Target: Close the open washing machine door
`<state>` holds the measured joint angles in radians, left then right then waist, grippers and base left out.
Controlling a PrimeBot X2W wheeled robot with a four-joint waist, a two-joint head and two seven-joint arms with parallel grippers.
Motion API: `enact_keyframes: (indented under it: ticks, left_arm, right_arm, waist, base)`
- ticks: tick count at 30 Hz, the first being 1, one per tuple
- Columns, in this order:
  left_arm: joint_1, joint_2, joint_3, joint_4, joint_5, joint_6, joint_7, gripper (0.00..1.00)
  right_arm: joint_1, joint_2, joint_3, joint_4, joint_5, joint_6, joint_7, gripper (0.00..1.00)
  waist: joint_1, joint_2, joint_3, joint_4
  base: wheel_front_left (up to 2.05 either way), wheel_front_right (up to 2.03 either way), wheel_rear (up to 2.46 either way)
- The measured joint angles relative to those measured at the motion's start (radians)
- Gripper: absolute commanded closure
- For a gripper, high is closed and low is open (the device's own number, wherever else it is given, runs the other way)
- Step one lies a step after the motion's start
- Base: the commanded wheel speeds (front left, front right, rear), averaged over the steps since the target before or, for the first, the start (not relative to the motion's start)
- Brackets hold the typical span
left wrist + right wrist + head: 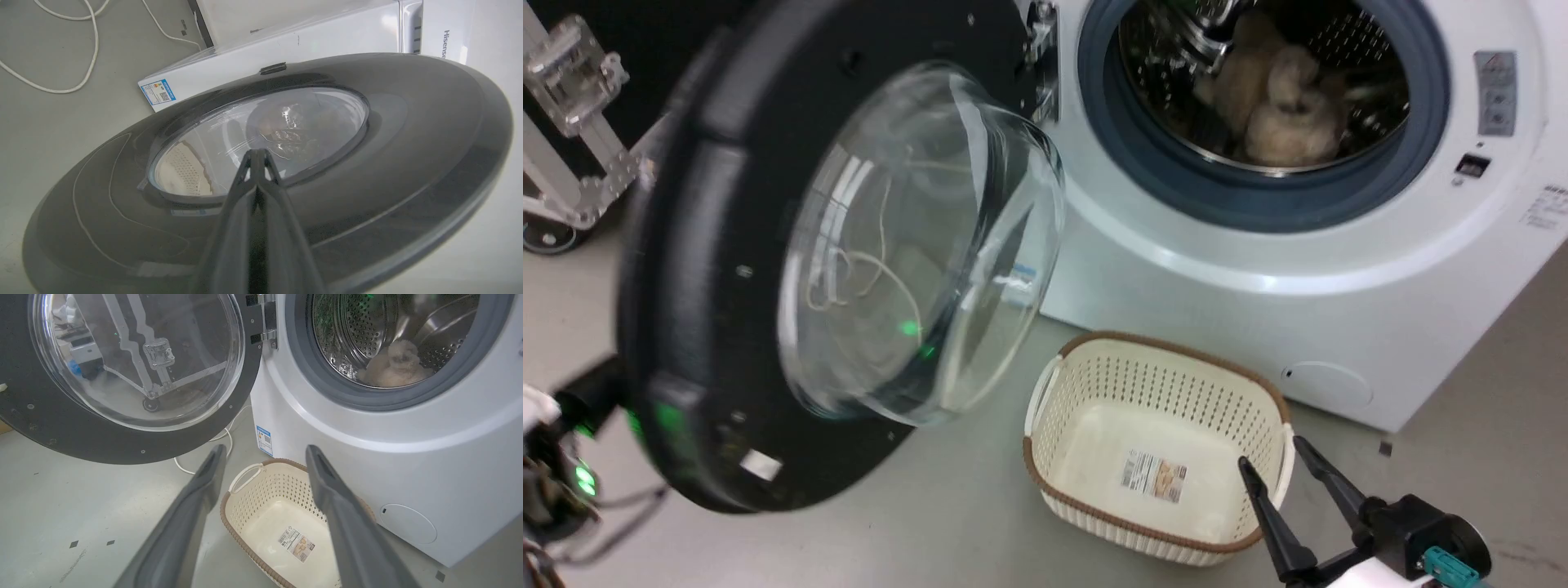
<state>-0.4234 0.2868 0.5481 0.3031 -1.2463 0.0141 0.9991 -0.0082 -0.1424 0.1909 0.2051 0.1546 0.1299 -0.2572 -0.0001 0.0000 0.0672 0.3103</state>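
**Door swung wide, left gripper at its outer face**

Count, as I read it from the console: one washing machine (1258, 269), one washing machine door (711, 269), one cream basket (1176, 346), two grippers, one blue label (158, 93), one round flap (1327, 384) and one pale fluffy heap (1282, 98) inside the steel drum (1168, 73).

The door hangs from its hinge at the left of the drum opening in the head view. It stands wide open, with its bulging glass bowl turned toward the camera and its black ring covering the left half of that view. The basket stands on the floor just in front of the machine, below the opening.

The left gripper (257, 153) has its two fingers pressed together with nothing between them. In the left wrist view they point at the door's outer face, and their tips lie over the lower rim of the window. I cannot tell whether the tips touch the door. A white cable (61, 92) loops on the floor beyond the door.

The right gripper (1271, 451) is spread and empty. It hangs just over the near right rim of the basket, well apart from the door, which lies up and to its left.
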Motion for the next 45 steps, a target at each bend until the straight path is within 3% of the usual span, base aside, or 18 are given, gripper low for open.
enact_keyframes:
  ticks: [6, 7, 9, 15, 17, 18, 19, 20, 21, 22, 23, 25, 34, 41, 45]
  left_arm:
    - [0.131, -0.095, -0.043, -0.144, -0.019, -0.008, 0.055, 1.0]
    - [0.185, -0.148, -0.063, -0.199, -0.026, -0.008, 0.065, 1.0]
    - [0.23, -0.193, -0.083, -0.237, -0.049, -0.008, 0.072, 1.0]
    - [0.333, -0.227, -0.165, -0.314, -0.104, -0.026, 0.043, 1.0]
    - [0.391, -0.227, -0.272, -0.349, -0.18, -0.032, -0.058, 1.0]
    - [0.391, -0.227, -0.272, -0.349, -0.18, -0.032, -0.058, 1.0]
    - [0.421, -0.228, -0.357, -0.36, -0.224, -0.043, -0.142, 1.0]
    - [0.421, -0.228, -0.357, -0.36, -0.224, -0.043, -0.142, 1.0]
    - [0.444, -0.233, -0.445, -0.362, -0.238, -0.057, -0.215, 1.0]
    - [0.444, -0.233, -0.445, -0.362, -0.238, -0.057, -0.215, 1.0]
    - [0.452, -0.236, -0.521, -0.357, -0.254, -0.07, -0.287, 1.0]
    - [0.45, -0.237, -0.58, -0.348, -0.272, -0.08, -0.359, 1.0]
    - [0.334, -0.234, -0.744, -0.244, -0.346, -0.108, -0.621, 1.0]
    - [0.071, -0.237, -0.867, -0.05, -0.416, -0.123, -0.864, 1.0]
    - [-0.033, -0.237, -0.906, 0.04, -0.456, -0.123, -0.944, 1.0]
  right_arm:
    - [0.009, 0.023, -0.052, 0.011, -0.02, 0.0, 0.0, 0.0]
    - [0.016, 0.03, -0.076, 0.012, -0.027, 0.0, 0.0, 0.0]
    - [0.023, 0.033, -0.095, 0.013, -0.036, 0.0, 0.0, 0.0]
    - [0.025, 0.035, -0.127, 0.011, -0.053, 0.0, 0.0, 0.0]
    - [0.025, 0.034, -0.143, 0.007, -0.059, 0.0, 0.0, 0.0]
    - [0.025, 0.034, -0.143, 0.007, -0.059, 0.0, 0.0, 0.0]
    - [0.025, 0.032, -0.147, 0.004, -0.06, 0.0, 0.0, 0.0]
    - [0.025, 0.032, -0.147, 0.004, -0.06, 0.0, 0.0, 0.0]
    - [0.025, 0.029, -0.147, -0.002, -0.062, 0.0, 0.003, 0.0]
    - [0.025, 0.029, -0.147, -0.002, -0.062, 0.0, 0.003, 0.0]
    - [0.024, 0.026, -0.147, -0.012, -0.065, 0.0, 0.009, 0.0]
    - [0.022, 0.021, -0.148, -0.022, -0.066, 0.0, 0.01, 0.0]
    - [-0.003, 0.009, -0.142, -0.043, -0.055, 0.0, 0.015, 0.0]
    - [-0.034, 0.011, -0.122, -0.035, -0.037, 0.0, 0.011, 0.0]
    - [-0.046, 0.012, -0.111, -0.022, -0.031, 0.0, 0.007, 0.0]
  waist:
    - [-0.0001, 0.0, -0.051, -0.015]
    - [-0.0002, 0.0, -0.067, -0.027]
    - [-0.0001, 0.0, -0.078, -0.043]
    - [0.0, 0.0, -0.094, -0.097]
    - [-0.0001, 0.0, -0.096, -0.137]
    - [-0.0001, 0.0, -0.096, -0.137]
    - [0.0, 0.0, -0.094, -0.164]
    - [0.0, 0.0, -0.094, -0.164]
    - [-0.0001, 0.0, -0.089, -0.193]
    - [-0.0001, 0.0, -0.089, -0.193]
    - [0.0, 0.0, -0.081, -0.224]
    - [0.0, 0.0001, -0.069, -0.255]
    - [0.0002, 0.0, 0.001, -0.383]
    - [0.0003, 0.0001, 0.078, -0.486]
    - [0.0003, 0.0001, 0.101, -0.513]
  base:
    - [0.0, 0.0, 0.0]
    - [0.0, 0.0, 0.0]
    - [0.0, 0.0, 0.0]
    - [0.0, 0.0, 0.0]
    - [0.0, 0.0, 0.0]
    - [0.0, 0.0, 0.0]
    - [0.0, 0.0, 0.0]
    - [0.0, 0.0, 0.0]
    - [0.0, 0.0, 0.0]
    - [0.0, 0.0, 0.0]
    - [0.0, 0.0, 0.0]
    - [0.0, 0.0, 0.0]
    - [0.0, 0.0, 0.0]
    - [0.0, 0.0, 0.0]
    - [0.0, 0.0, 0.0]
